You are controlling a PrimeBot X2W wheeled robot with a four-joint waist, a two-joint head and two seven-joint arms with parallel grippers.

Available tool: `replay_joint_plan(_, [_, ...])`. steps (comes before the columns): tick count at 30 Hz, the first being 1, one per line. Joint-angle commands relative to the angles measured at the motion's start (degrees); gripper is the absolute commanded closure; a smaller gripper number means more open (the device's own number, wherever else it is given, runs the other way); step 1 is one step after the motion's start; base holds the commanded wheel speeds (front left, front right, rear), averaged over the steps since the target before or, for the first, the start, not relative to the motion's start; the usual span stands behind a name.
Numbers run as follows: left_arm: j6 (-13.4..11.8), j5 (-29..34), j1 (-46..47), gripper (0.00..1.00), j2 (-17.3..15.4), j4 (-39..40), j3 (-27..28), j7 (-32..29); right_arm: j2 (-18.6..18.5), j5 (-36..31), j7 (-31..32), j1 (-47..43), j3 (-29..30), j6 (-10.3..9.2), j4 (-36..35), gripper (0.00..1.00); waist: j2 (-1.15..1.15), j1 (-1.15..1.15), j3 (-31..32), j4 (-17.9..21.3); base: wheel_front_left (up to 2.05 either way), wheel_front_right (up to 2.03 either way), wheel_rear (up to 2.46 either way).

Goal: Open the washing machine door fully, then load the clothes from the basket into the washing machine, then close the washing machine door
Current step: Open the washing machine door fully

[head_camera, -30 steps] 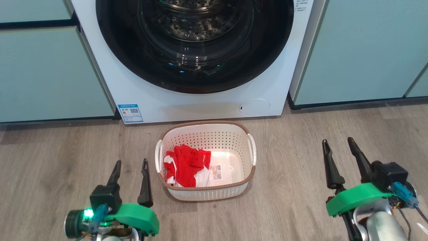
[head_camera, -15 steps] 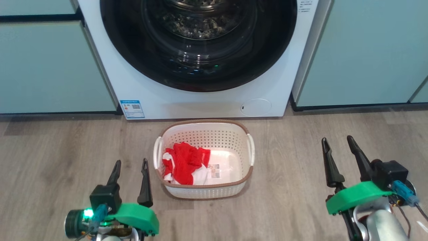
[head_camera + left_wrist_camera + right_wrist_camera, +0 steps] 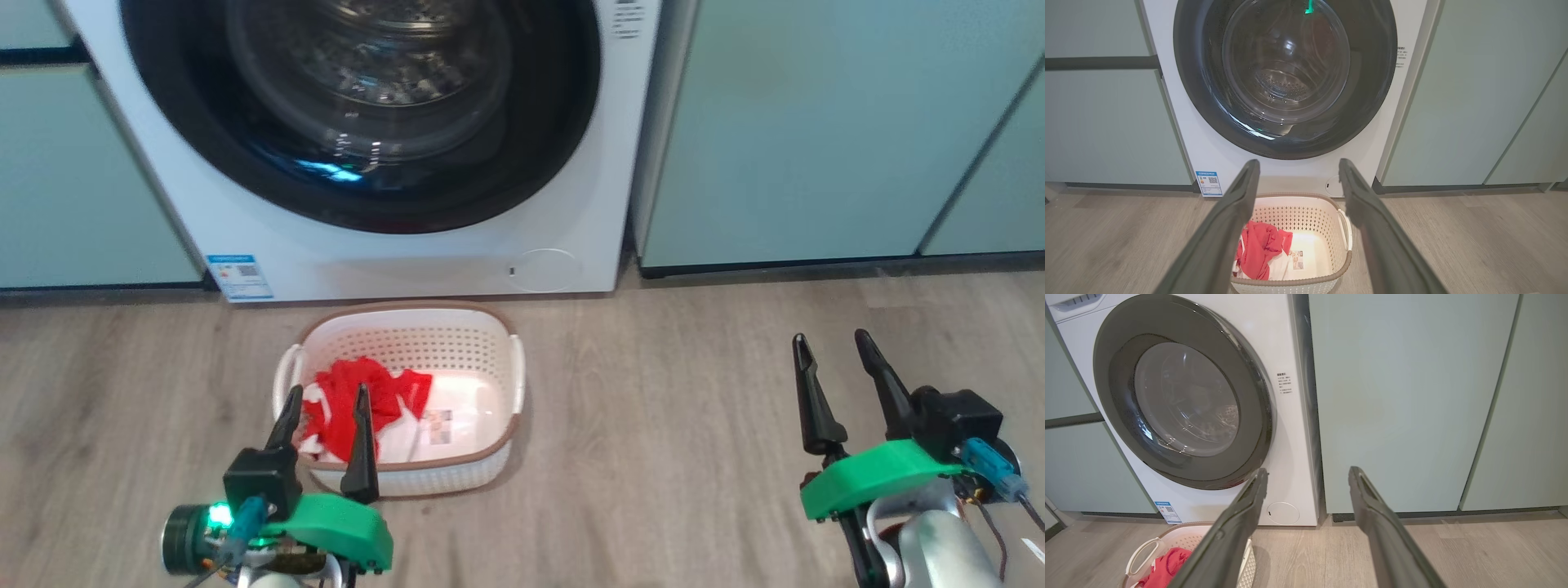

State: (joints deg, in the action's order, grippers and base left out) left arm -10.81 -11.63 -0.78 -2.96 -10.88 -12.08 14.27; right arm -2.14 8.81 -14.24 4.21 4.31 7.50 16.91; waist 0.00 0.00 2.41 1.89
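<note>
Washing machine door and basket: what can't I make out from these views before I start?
Door: top cut off by the upper edge, head and left wrist views.
Clothes: piece count unclear, bunched; fingers of the left gripper cover part, head view.
Basket: right wrist view, cut by the bottom edge, partly behind a finger of the right gripper.
Blue sticker: print too small.

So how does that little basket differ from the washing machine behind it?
The basket is small and cream with a brown rim; the washing machine is far bigger and white. The basket is open on top; the washing machine door is shut. The basket holds the clothes, red and white; none show through the machine's glass. Both stand on the wood floor.
</note>
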Motion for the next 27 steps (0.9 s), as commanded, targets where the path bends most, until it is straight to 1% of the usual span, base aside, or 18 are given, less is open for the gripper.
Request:
replay_joint_plan(1, [-0.09,0.94,2.91,0.00,0.08,2.94,1.80,0.73,-0.74,0.15,-0.76,3.00,-1.22,-0.01,-1.60,0.00,0.00,0.00,0.02,0.13,1.12,1.12,-2.24])
replay_joint_plan(5, [-1.17,1.65,2.77,0.00,0.08,2.99,1.75,0.73,-0.74,-0.03,-0.76,3.08,-1.06,-0.01,-1.35,0.00,0.00,0.00,0.29,0.40,0.90,0.90,-1.81])
replay_joint_plan(11, [-1.59,2.12,2.71,0.00,0.08,2.83,1.76,0.73,-0.74,-0.13,-0.76,3.22,-0.69,-0.01,-0.90,0.00,0.00,0.00,0.63,0.73,0.45,0.45,-0.91])
replay_joint_plan(18, [-1.73,2.84,2.62,0.00,0.08,2.90,1.72,0.73,-0.74,0.12,-0.76,3.21,-0.42,-0.01,-0.92,0.00,0.00,0.00,0.90,0.92,0.00,0.00,0.00])
replay_joint_plan(22, [-2.17,5.67,2.60,0.00,0.08,2.79,0.96,0.73,-0.74,1.43,-0.76,3.15,-0.34,-0.01,-0.91,0.00,0.00,0.00,1.03,0.86,0.00,0.00,0.00])
replay_joint_plan(27, [-2.68,4.95,2.51,0.00,0.08,2.86,0.80,0.73,-0.74,1.55,-0.76,3.11,-0.60,-0.01,-1.19,0.00,0.00,0.00,1.08,0.71,0.00,0.00,0.00])
